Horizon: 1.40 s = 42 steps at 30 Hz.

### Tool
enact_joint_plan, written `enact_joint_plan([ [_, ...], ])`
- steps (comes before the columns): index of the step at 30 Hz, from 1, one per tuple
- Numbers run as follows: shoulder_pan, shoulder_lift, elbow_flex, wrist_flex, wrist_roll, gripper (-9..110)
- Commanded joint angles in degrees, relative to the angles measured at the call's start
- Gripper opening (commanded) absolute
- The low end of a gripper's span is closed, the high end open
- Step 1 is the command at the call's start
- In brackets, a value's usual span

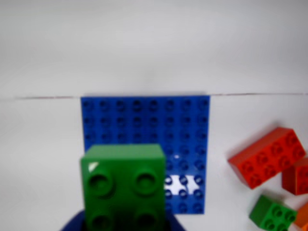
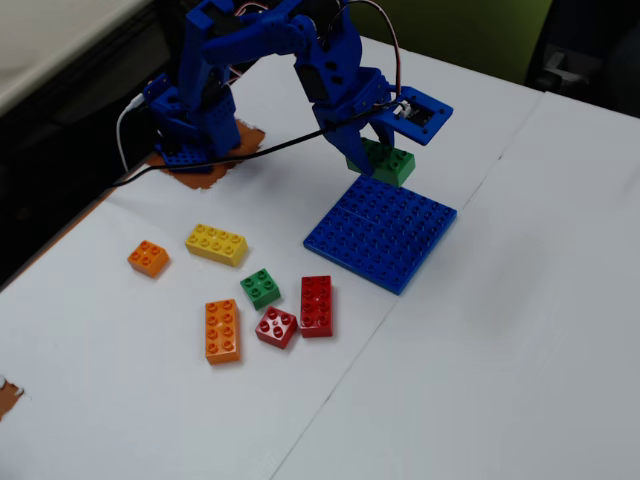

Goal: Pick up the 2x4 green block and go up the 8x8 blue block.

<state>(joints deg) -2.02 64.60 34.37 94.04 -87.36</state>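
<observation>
The gripper (image 2: 372,150) was clamped on the 2x4 green block (image 2: 381,161), with the 8x8 blue block (image 2: 385,235) just below and ahead of it.

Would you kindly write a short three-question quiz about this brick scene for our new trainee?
1. True or false: the gripper holds the green brick above the blue baseplate.
2. Which brick in the fixed view lies nearest the orange oblong brick? A) yellow brick B) small red brick C) small orange brick
3. How many loose red bricks does the fixed view show?

Key: 1 true; 2 B; 3 two.
</observation>
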Motion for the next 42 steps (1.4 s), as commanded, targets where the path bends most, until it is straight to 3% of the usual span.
enact_joint_plan([
  [1, 0.5, 1.2, -3.1, 0.4, -0.4, 1],
  [42, 1.4, 0.7, -3.1, -0.9, -0.4, 4],
])
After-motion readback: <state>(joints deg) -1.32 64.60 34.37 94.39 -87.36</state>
